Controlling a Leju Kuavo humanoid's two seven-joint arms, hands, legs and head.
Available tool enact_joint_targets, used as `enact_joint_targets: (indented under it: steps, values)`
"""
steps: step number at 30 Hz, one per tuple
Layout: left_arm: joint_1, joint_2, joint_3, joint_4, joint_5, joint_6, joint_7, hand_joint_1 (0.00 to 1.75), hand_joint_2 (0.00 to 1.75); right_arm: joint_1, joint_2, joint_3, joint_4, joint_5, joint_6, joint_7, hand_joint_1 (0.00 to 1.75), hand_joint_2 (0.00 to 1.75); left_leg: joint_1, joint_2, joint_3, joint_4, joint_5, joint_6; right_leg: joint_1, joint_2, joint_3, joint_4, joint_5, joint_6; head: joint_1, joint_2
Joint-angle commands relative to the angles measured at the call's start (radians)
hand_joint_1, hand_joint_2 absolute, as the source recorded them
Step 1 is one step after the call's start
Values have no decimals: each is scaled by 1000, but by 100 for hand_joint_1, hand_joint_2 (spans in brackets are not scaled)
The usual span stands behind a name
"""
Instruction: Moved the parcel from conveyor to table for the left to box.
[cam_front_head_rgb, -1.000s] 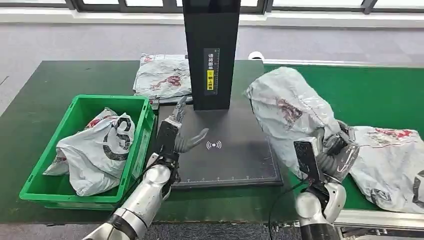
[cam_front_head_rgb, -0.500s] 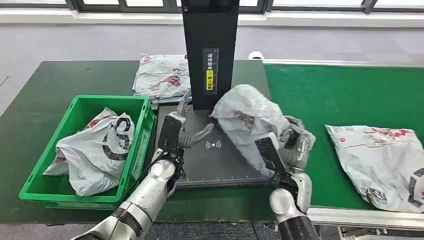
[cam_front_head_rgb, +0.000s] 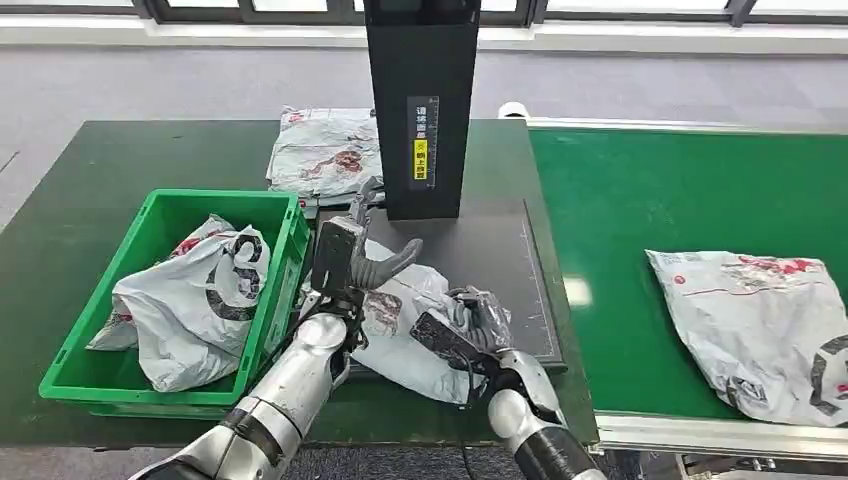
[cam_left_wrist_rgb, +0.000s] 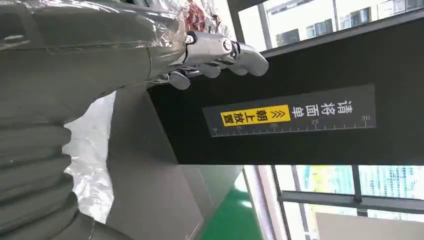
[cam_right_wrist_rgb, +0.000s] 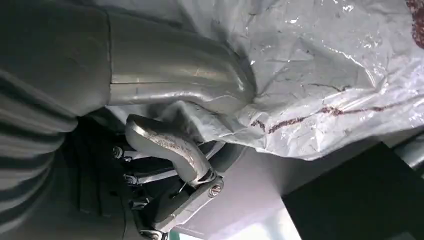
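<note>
While the right hand (cam_front_head_rgb: 478, 322) grips the grey parcel (cam_front_head_rgb: 405, 325), that parcel already lies on the dark pad (cam_front_head_rgb: 500, 250) of the table (cam_front_head_rgb: 130, 160), toward the pad's front edge and just beside the green box (cam_front_head_rgb: 285, 215). In the right wrist view the thumb (cam_right_wrist_rgb: 175, 100) presses into the crinkled plastic wrap of the parcel (cam_right_wrist_rgb: 320, 65), and another of its fingers (cam_right_wrist_rgb: 170, 145) curls in under the wrap, so the hand is clamped on it and has not let go.

The left hand (cam_front_head_rgb: 352, 262) hovers over the parcel's near-box end with its fingers apart and holding nothing; the left wrist view shows its fingers (cam_left_wrist_rgb: 220, 50) spread in front of the black post (cam_left_wrist_rgb: 300, 115) that rises from the pad's back edge.

Judging by how things lie, the carry from the conveyor (cam_front_head_rgb: 690, 200) is done: the parcel is off the green belt and down on the table, within the left hand's reach. What is left, as I read it, is for the right hand to release, and for the left hand to take the parcel and put it into the box, where another wrapped bag (cam_front_head_rgb: 190, 300) already sits. A second parcel (cam_front_head_rgb: 760, 325) waits near the conveyor's front right corner, and a flat one (cam_front_head_rgb: 322, 150) lies at the table's back edge beside the post.
</note>
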Motion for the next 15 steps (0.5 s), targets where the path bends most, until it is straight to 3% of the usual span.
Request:
enact_joint_targets:
  steps: [1,4,7,8,9,10,15]
  values:
    - [-36,35,-34,36,4,-1,7,0,175,-57,-23,75,112,-2,7,-1,175,175,-1,3,1,-2,1,0,-1,2,0,-1,1,0,0,0]
    - [-37,37,-47,26,9,-5,14,0,175,-69,-33,99,135,-28,87,-6,175,175,-1,2,1,-1,1,0,-1,1,0,-1,1,0,0,0]
    - [-36,37,-62,7,15,0,34,0,175,-70,-40,109,156,-22,90,26,175,175,-1,2,1,-1,0,0,0,2,0,0,1,0,0,0]
    - [-35,37,-65,3,17,7,39,0,175,-62,-43,108,146,0,47,49,155,175,-1,2,1,-2,1,1,-1,2,0,-1,1,0,0,0]
    - [-30,38,-66,-4,16,10,39,0,175,-55,-40,98,133,8,18,59,0,175,0,1,1,-1,1,0,0,1,0,-1,1,-1,0,0]
    - [-19,43,-74,-14,8,8,41,0,175,-38,-40,80,94,15,-18,69,0,0,0,0,1,-1,1,0,0,1,0,-1,1,-1,0,0]
    - [18,66,-113,-27,-70,0,63,0,175,69,-50,-47,-200,64,-230,80,0,0,-2,0,2,-3,2,0,-1,0,0,-1,1,-1,0,0]
